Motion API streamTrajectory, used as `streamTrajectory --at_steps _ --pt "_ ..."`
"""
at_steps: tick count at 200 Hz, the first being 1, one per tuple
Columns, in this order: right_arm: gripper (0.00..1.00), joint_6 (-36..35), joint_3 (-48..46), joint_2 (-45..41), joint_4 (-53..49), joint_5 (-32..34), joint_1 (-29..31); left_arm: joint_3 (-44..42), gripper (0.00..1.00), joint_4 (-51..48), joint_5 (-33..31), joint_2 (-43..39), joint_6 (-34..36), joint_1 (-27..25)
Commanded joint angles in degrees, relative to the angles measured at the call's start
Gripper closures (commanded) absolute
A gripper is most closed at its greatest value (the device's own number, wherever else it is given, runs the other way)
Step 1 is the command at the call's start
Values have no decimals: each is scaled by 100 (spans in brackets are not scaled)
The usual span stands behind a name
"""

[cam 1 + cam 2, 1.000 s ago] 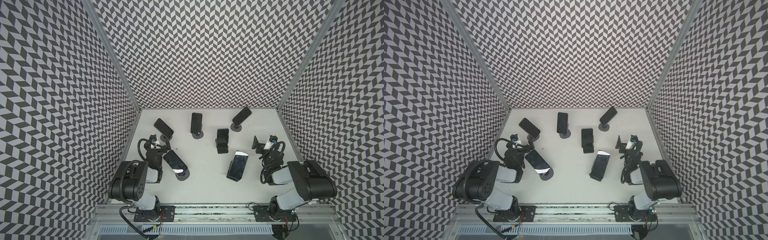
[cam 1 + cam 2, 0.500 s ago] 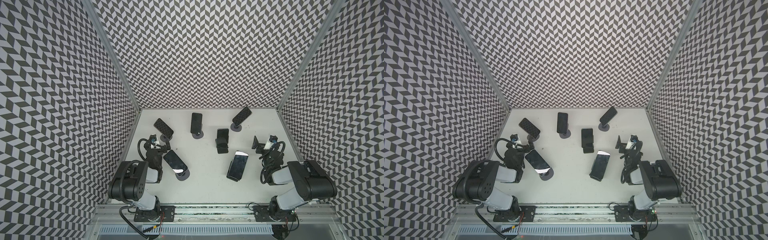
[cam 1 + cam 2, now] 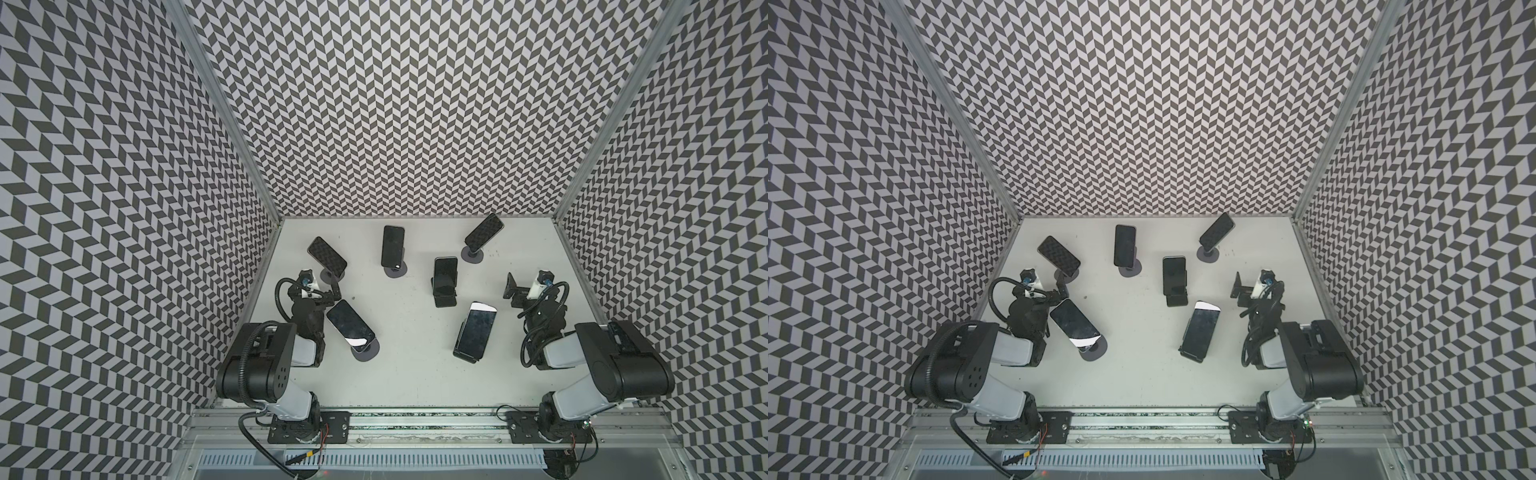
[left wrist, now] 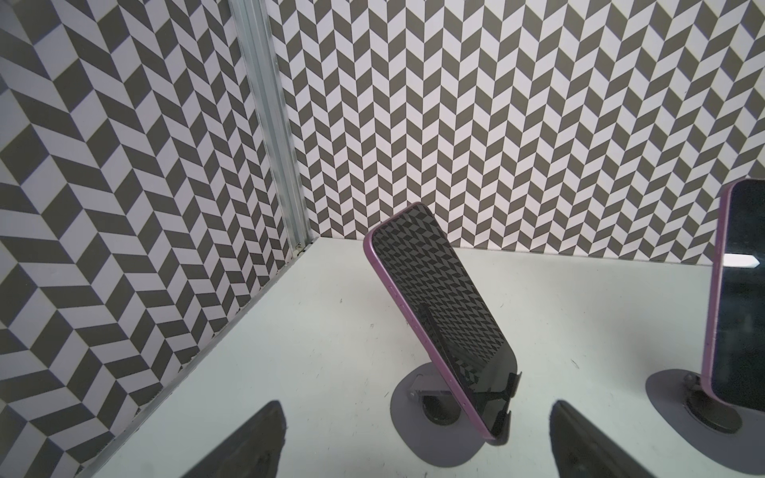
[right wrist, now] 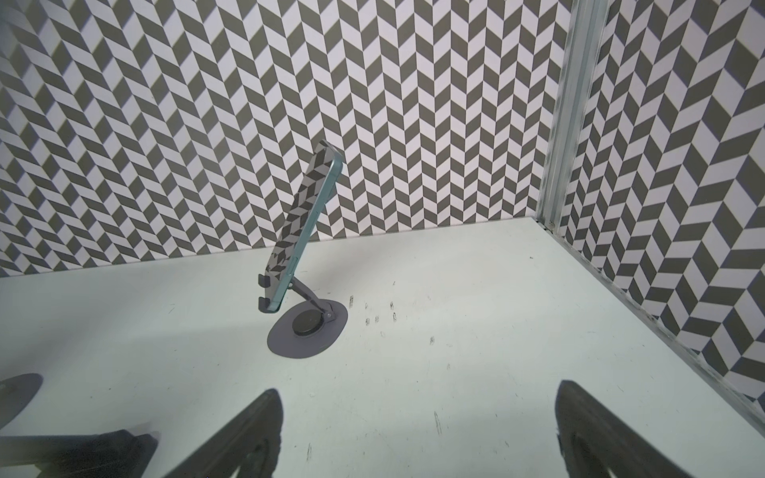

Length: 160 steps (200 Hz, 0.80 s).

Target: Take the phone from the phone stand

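Note:
Several phones lean on stands across the white floor in both top views. My left gripper (image 3: 328, 291) (image 3: 1059, 293) sits low at the left, open, just in front of the back-left phone (image 3: 327, 252) (image 3: 1058, 262). In the left wrist view that phone (image 4: 443, 314) has a purple case and rests on a grey stand (image 4: 418, 418); the gripper (image 4: 418, 447) holds nothing. My right gripper (image 3: 517, 293) (image 3: 1241, 289) is open at the right, empty. In the right wrist view the gripper (image 5: 418, 438) faces a teal-edged phone (image 5: 304, 231) on a round grey stand (image 5: 308, 331), well apart.
Other phones on stands: back middle (image 3: 392, 246), centre on a black stand (image 3: 444, 274), front right (image 3: 477, 328), and front left (image 3: 349, 328), close beside my left arm. Patterned walls close in on three sides, and a metal rail (image 3: 415, 419) runs along the front.

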Motion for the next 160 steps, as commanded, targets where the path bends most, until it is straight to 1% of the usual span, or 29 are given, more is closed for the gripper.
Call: streamTrajectory --at_steps 1,21,43,86,88,127,160 --pt "0 81 88 -226 -23 196 -11 -131 1 185 -120 -305 -87 33" --pt "0 39 86 -351 -182 88 -4 -152 1 -16 -145 -566 -109 53" --pt "0 61 86 -483 -209 198 -6 -215 0 -120 -264 -783 -213 88" --pt "0 56 87 -672 -381 208 -4 -232 0 -395 -406 -1162 -401 184" --pt "0 46 227 -680 -391 205 -4 -232 0 -410 -419 -1175 -410 185" --pt "0 37 544 -944 -1048 184 -4 -106 0 -923 -595 -1593 -672 324" --pt "0 48 844 -1081 -1547 226 -4 82 0 -1099 -751 -1763 -615 356"
